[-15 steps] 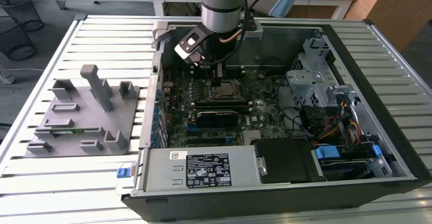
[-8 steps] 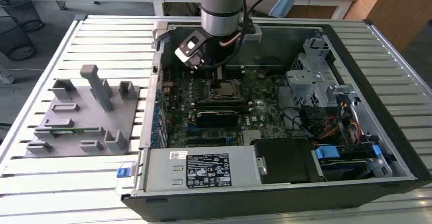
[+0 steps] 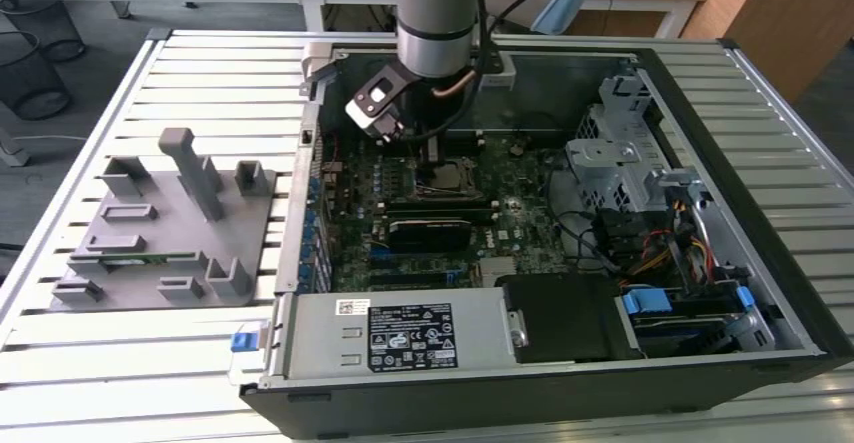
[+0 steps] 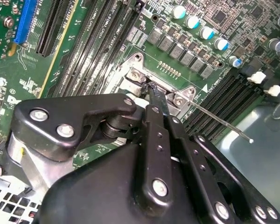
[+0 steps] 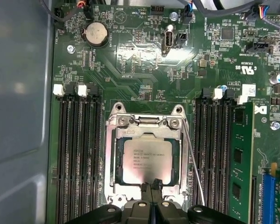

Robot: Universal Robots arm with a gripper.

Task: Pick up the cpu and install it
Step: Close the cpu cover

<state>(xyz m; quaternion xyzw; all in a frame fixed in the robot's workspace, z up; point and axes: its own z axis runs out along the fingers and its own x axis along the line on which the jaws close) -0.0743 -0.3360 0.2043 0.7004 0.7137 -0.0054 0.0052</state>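
Observation:
The cpu (image 5: 146, 161), a flat square chip with a silver-grey top, lies flat inside the motherboard socket, ringed by the socket's metal frame (image 5: 113, 158). My gripper (image 5: 151, 187) is shut, its two black fingers pressed together with nothing between them, and its tips are right at one edge of the cpu. In the second wrist view the gripper (image 4: 151, 89) points down at the socket frame (image 4: 139, 74). In the exterior view the gripper (image 3: 434, 155) hangs inside the open computer case, just above the socket (image 3: 449, 177).
A thin metal socket lever (image 5: 194, 163) slants along one side of the socket, between it and the memory slots (image 5: 213, 154). Case walls, a drive cage (image 3: 617, 158) and cables surround the board. A grey tray with upright blocks (image 3: 154, 233) sits at the exterior view's left.

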